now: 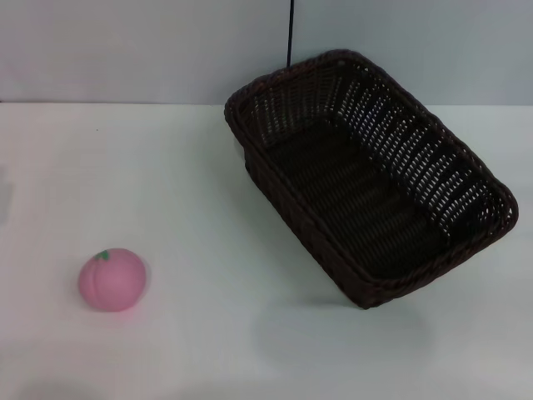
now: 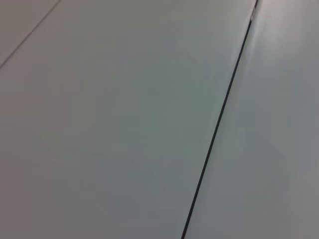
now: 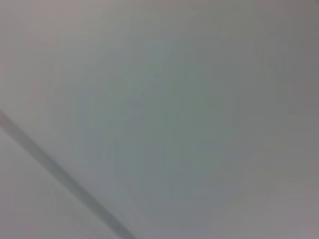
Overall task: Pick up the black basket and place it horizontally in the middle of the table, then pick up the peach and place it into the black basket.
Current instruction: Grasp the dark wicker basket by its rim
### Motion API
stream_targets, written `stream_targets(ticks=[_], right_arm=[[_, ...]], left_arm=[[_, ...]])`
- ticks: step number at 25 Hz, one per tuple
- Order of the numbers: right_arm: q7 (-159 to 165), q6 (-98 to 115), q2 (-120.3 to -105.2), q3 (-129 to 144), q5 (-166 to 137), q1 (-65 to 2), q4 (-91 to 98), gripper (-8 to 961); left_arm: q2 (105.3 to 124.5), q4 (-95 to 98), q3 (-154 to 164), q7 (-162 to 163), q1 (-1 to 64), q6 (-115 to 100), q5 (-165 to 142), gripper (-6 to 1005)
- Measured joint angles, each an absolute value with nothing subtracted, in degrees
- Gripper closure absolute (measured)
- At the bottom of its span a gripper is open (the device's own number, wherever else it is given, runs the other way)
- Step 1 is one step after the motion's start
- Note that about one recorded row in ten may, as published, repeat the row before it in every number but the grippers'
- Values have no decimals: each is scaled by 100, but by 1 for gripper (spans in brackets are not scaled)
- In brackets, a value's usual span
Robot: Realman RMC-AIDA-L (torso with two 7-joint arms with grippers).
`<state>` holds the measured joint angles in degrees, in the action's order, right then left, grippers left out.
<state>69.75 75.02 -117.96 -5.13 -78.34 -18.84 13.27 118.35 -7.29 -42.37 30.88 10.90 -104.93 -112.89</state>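
The black basket (image 1: 366,175) is a dark woven wicker rectangle on the right half of the white table (image 1: 208,217), lying diagonally with one corner toward the back and one toward the right edge. It is empty. The peach (image 1: 112,282) is small, round and pink with a green stem mark, and it sits on the table at the front left, well apart from the basket. Neither gripper shows in the head view. Both wrist views show only plain grey surface crossed by a dark seam line.
A grey wall runs behind the table, with a thin dark vertical line (image 1: 291,33) just above the basket's back corner. Bare tabletop lies between the peach and the basket.
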Motion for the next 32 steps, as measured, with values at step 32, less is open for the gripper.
stream_targets(ticks=[32], right_arm=[[11649,10217,-10760,2292,-13037,-3533,5750,158]], left_arm=[[11831,-472,-3653,3465,1108,-10101,-11324,221]])
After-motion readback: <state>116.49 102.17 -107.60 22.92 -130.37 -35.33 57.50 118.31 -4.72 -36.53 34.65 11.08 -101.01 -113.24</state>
